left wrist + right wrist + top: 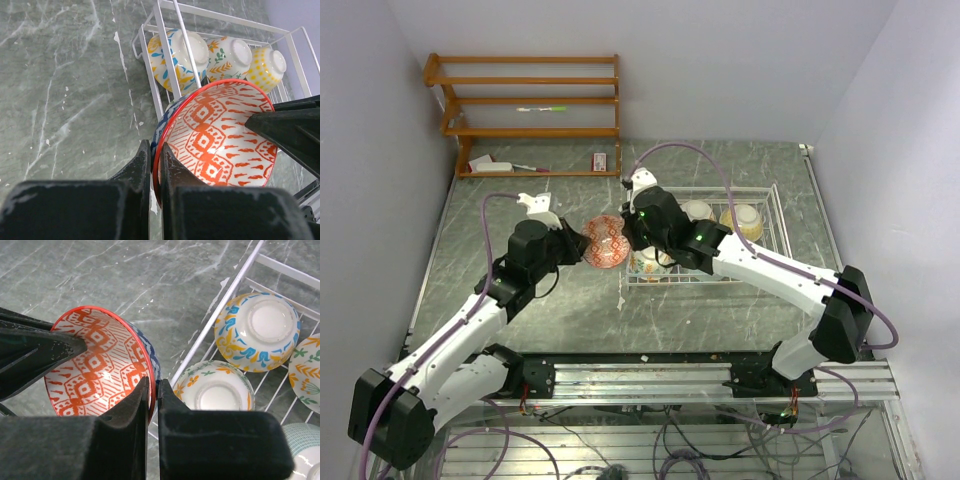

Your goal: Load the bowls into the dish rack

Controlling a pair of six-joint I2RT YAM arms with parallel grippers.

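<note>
- The left gripper (pixel 575 243) was clamped narrow on the near-left rim of a red-patterned bowl (pixel 605 241), one finger inside and one outside.
- That bowl hung tilted above the bench (pixel 700 320), just left of the dish rack (pixel 740 189) and not yet in it.
- The right gripper (pixel 630 235) was pinched shut on the opposite rim, so both arms held the same bowl.
- The step looked like a hand-over from left to right. The next move probably called for the left gripper to let go before the right arm carried the bowl rightward over the rack's low wall to a free spot.
- The left wrist view showed three upturned bowls in a row, the rightmost a yellow dotted bowl (pixel 265 67) that the right wrist view missed.
- The right wrist view showed a pale teal bowl (pixel 305 445) at its near-right corner, which the left wrist view did not show.
</note>
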